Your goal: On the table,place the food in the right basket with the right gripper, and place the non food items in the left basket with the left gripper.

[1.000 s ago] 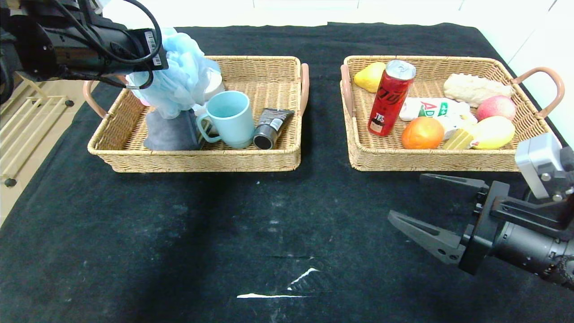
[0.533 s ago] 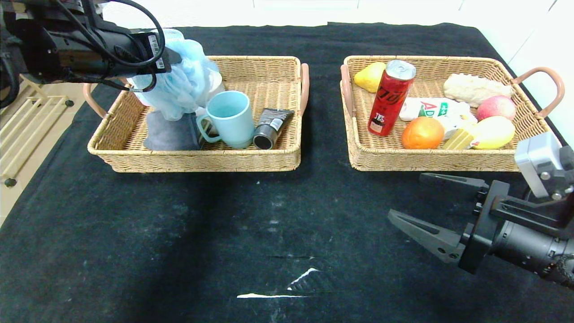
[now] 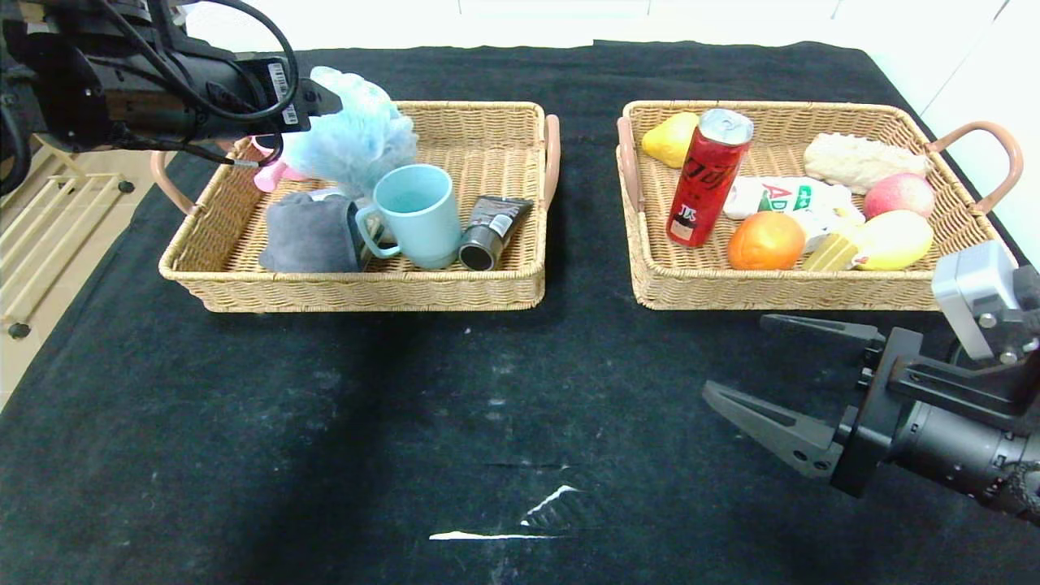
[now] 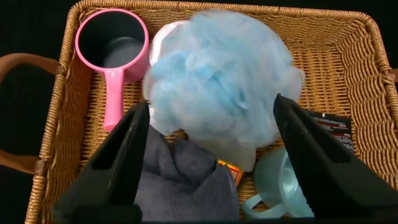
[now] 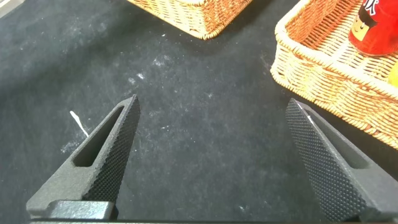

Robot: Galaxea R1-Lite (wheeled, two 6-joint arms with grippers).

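My left gripper [image 4: 210,106] is open and empty above the far left part of the left basket [image 3: 366,288]. A pale blue bath pouf [image 3: 357,138] lies below it in that basket, free of the fingers; it also shows in the left wrist view [image 4: 217,81]. The basket also holds a pink cup [image 4: 112,46], a grey cloth [image 3: 313,236], a teal mug [image 3: 418,211] and a black tube [image 3: 491,227]. The right basket [image 3: 780,291] holds a red can [image 3: 707,175], an orange [image 3: 764,240] and other food. My right gripper [image 3: 735,355] is open and empty over the cloth in front of the right basket.
The black tablecloth [image 3: 487,406] between me and the baskets is bare, with a white mark [image 3: 520,520] near the front. The table's left edge [image 3: 49,309] drops to the floor. My left arm [image 3: 162,81] reaches in from the far left.
The blue pouf has left the left gripper and dropped into the left basket, uncovering the pink cup. The right arm has not moved.
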